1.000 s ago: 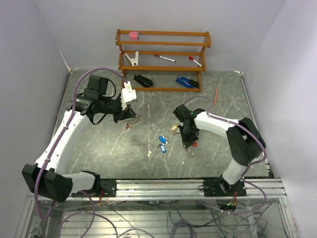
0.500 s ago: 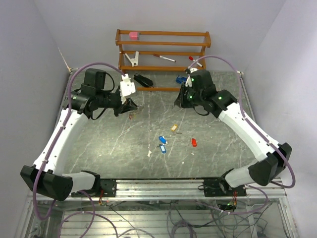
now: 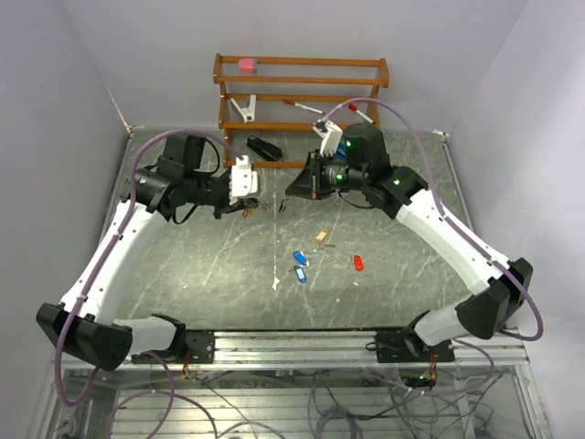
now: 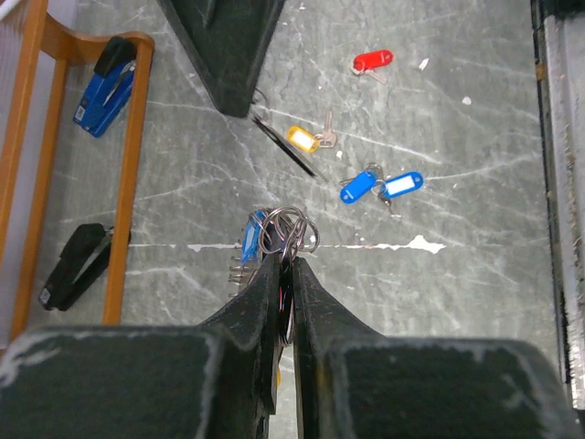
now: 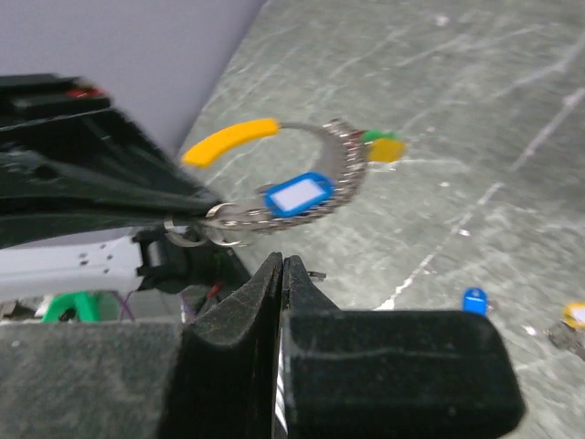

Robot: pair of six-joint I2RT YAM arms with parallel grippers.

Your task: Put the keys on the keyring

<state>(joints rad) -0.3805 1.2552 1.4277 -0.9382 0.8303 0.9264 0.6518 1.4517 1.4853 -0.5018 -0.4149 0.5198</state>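
The keyring [image 5: 345, 174] is up off the table [image 3: 183, 274], and your left gripper [image 4: 285, 261] has it. The fingers are clamped tight on the cluster of small rings at one end. In the right wrist view the loop curves away from that grip. There's an orange-yellow sleeve on one stretch, a blue-tagged key [image 5: 297, 195] hanging from it, and green and yellow tags bunched at the far bend.

Your right gripper [image 3: 296, 187] faces the left one over the back middle of the table, near it but apart, jaws pressed together. A thin black-tagged key [image 4: 285, 148], edge-on to the left wrist camera, juts from that tip with its small ring showing, and it looks pinched there.

Down on the stone-patterned surface you have four loose keys. The yellow-tagged key [image 4: 303, 139] lies nearest the grippers. Two blue keys [image 4: 379, 187] lie side by side just in front of it, and the red key [image 4: 373, 61] sits off to the right, well apart from the blues.

Behind it all stands the wooden rack [image 3: 302, 62], with a black stapler [image 4: 78, 265] and a blue stapler [image 4: 105, 87] at its foot.
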